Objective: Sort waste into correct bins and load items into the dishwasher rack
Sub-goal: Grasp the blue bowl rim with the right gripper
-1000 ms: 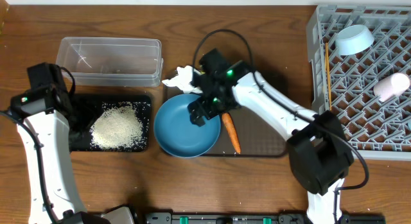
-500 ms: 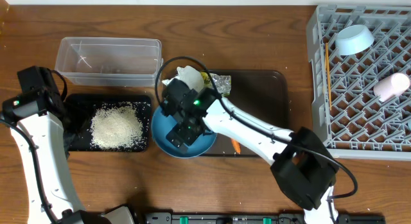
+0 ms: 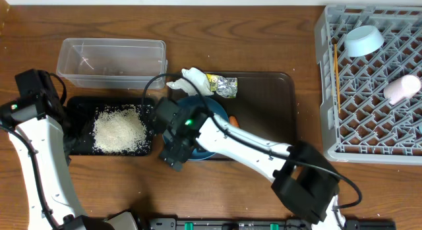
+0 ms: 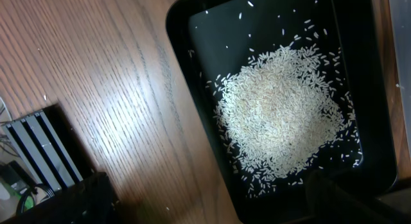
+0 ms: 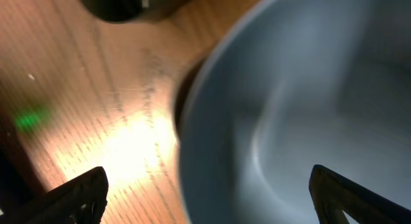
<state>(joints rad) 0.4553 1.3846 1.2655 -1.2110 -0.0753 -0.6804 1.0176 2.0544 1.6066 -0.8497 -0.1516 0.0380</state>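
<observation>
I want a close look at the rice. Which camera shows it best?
The left wrist view: the rice looms large inside the black tray, single grains showing. Overhead shows it as a small pale patch. The right wrist view shows none, only the blue bowl.

Two bowls, two bins, one cup, one rack, one tray

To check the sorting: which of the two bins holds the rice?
The shallow black bin: white rice is heaped in it. The clear tub beside it has no such heap.
</observation>
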